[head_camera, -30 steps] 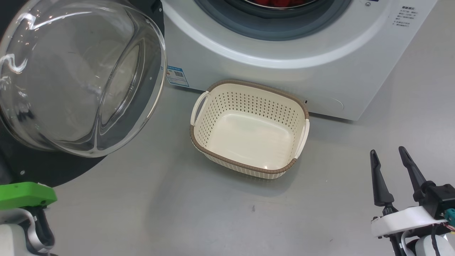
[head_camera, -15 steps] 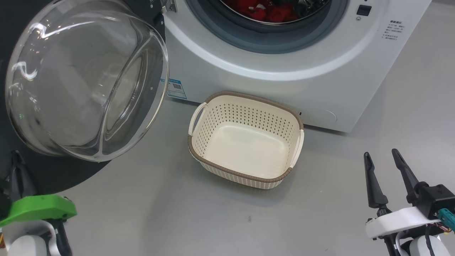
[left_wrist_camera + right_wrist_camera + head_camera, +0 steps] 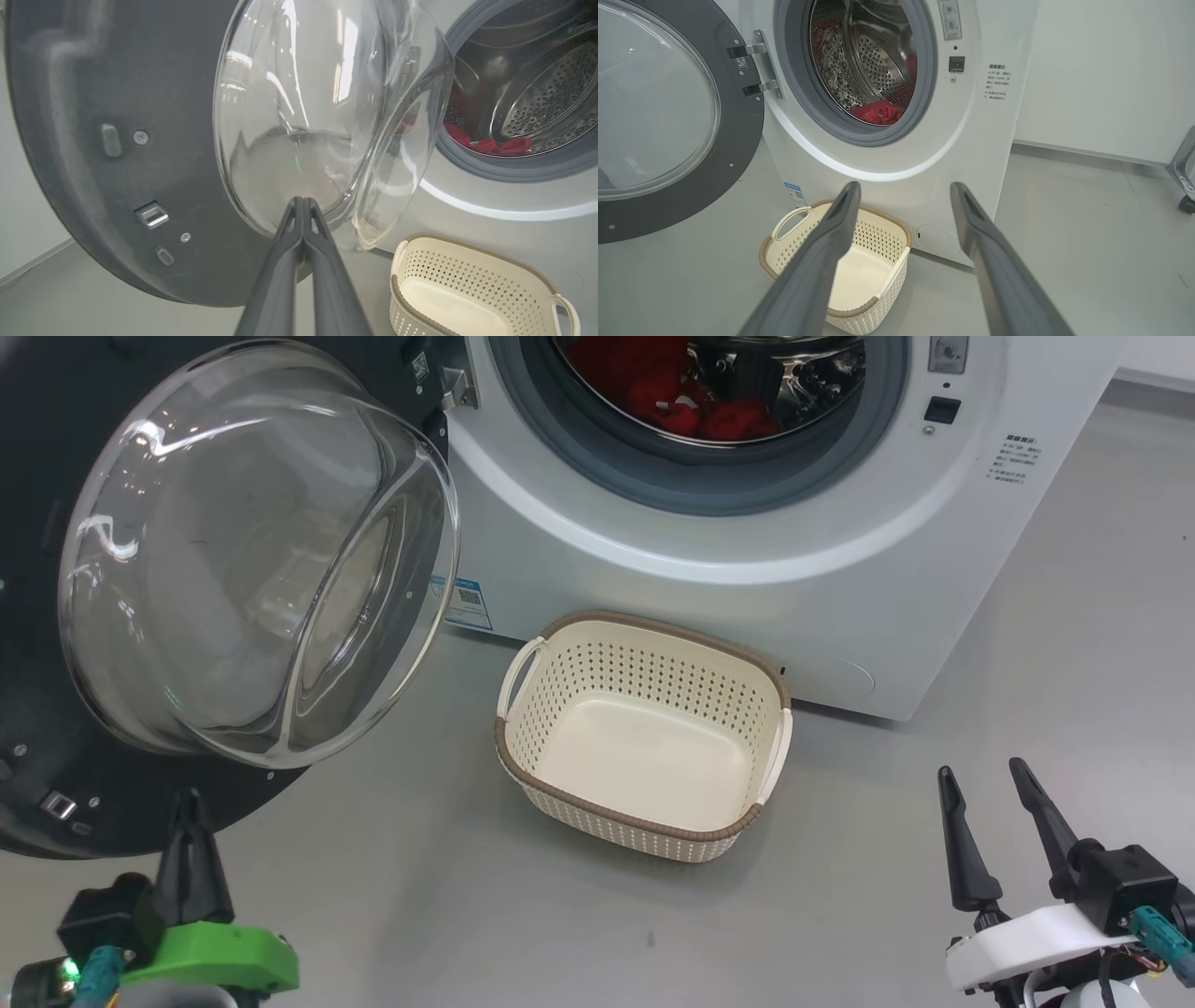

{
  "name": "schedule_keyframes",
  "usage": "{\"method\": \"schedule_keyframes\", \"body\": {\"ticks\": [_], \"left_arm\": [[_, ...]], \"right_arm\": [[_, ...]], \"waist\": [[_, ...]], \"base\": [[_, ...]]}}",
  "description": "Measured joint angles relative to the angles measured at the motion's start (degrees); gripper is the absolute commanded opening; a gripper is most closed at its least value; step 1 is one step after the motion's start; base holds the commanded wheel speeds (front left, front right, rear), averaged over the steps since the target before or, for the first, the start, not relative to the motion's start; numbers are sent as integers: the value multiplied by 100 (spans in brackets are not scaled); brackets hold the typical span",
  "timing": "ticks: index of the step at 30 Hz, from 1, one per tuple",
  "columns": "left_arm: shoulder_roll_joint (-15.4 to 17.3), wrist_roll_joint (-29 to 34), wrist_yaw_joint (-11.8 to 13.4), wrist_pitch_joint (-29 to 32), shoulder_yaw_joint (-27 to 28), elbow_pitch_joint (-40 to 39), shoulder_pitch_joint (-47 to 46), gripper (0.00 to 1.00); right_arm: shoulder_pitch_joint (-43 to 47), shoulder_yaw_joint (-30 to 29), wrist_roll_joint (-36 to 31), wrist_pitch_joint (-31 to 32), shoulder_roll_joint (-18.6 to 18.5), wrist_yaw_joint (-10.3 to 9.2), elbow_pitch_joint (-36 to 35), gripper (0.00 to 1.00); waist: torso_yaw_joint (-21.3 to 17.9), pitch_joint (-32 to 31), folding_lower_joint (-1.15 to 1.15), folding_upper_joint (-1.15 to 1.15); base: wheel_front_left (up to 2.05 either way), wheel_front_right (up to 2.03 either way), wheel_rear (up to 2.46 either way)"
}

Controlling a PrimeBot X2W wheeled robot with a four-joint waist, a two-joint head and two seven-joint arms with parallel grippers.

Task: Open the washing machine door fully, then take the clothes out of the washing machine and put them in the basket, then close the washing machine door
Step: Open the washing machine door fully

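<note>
Item: washing machine door (image 3: 252,560) – swung wide open on robot's left, glass bowl facing out, black rim low over floor (image 3: 420,896). Washing machine (image 3: 747,588) – white front, grey seal (image 3: 709,490) and steel drum (image 3: 868,60) exposed. Clothes (image 3: 672,401) – red, lay at drum bottom, inside the machine. Basket (image 3: 653,677) – on floor just in front of machine, below opening, bare cream bottom showing. Left gripper (image 3: 191,798) – fingers pressed tight together, nothing held, tips by door's lower rim; contact w/ door can't be told. Right gripper (image 3: 980,770) – fingers spread wide, nothing btwn them, low at right, well apart from basket.
</note>
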Motion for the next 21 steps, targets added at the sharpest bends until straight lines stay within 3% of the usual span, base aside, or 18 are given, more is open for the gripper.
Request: {"method": "schedule_keyframes", "body": {"ticks": [5,6,7,8,9,21], "left_arm": [[-9,-4,-199,0,-465,-8,183,0],[-4,-7,-227,0,-543,-8,230,7],[-4,-23,-249,0,-617,-9,268,35],[-4,-31,-278,0,-690,-13,293,87],[-4,-41,-298,0,-764,-23,303,100],[7,-274,-342,0,-1392,-183,314,100]], "right_arm": [[52,49,0,0,32,0,2,100],[52,67,0,0,37,0,1,100],[52,74,0,0,45,0,1,100],[52,73,0,0,47,0,0,100],[52,64,0,0,47,0,-1,100],[45,102,-1,0,94,0,-15,100]], "waist": [[-33,-50,0,0],[-50,-57,0,0],[-69,-64,0,0],[-88,-71,0,0],[-108,-80,0,0],[-503,-174,0,0]], "base": [[0,0,0],[0,0,0],[0,0,0],[0,0,0],[0,0,0],[0,0,0]]}}
